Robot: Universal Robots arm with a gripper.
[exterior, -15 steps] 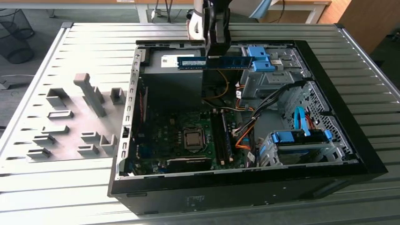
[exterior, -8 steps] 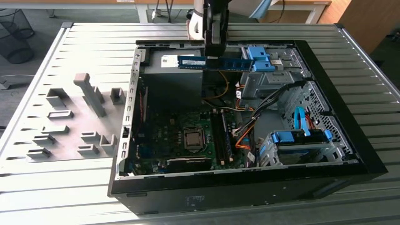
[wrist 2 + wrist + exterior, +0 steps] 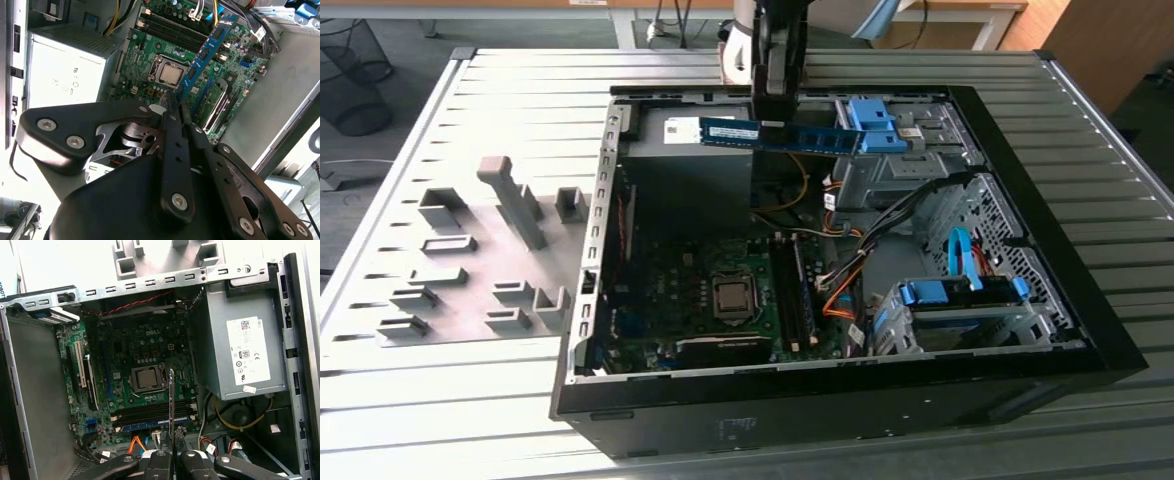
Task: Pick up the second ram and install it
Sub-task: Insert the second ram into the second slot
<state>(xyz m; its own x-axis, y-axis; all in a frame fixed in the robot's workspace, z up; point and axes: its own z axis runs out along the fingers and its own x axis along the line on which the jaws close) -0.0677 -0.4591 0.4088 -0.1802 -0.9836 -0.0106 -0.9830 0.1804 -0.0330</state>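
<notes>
One end effector (image 3: 775, 122) is at work here, and it is pinching the second ram (image 3: 781, 135) between its fingers (image 3: 170, 107), near the middle of the stick's length. In the exterior view the stick hangs in the air above the open computer case (image 3: 1067, 330), with its long axis lying level and running from the exterior view's left to the exterior view's right, and its board standing on edge. The row of black chips and the small white sticker face the camera.

In the second wrist view the second ram (image 3: 206, 57) reaches away from the fingers as a long blue strip, and in the first wrist view it shows edge-on as a thin line (image 3: 171, 405) rising from between the fingertips.

Below the stick lies the motherboard (image 3: 670, 285), flat on the floor of the case. The memory slots (image 3: 790, 290) are long black strips just beside the processor socket (image 3: 732, 296), on the side toward the exterior view's right. Judging from the exterior view, their long axis runs from the far side of the case toward the near side, so it crosses the axis of the held stick instead of lining up with it. The slots are also well below the stick and nearer to the camera than it.

Outside the case, on the table (image 3: 480, 400), the grey holder blocks (image 3: 507, 250) stand toward the exterior view's left, well apart from the end effector.
</notes>
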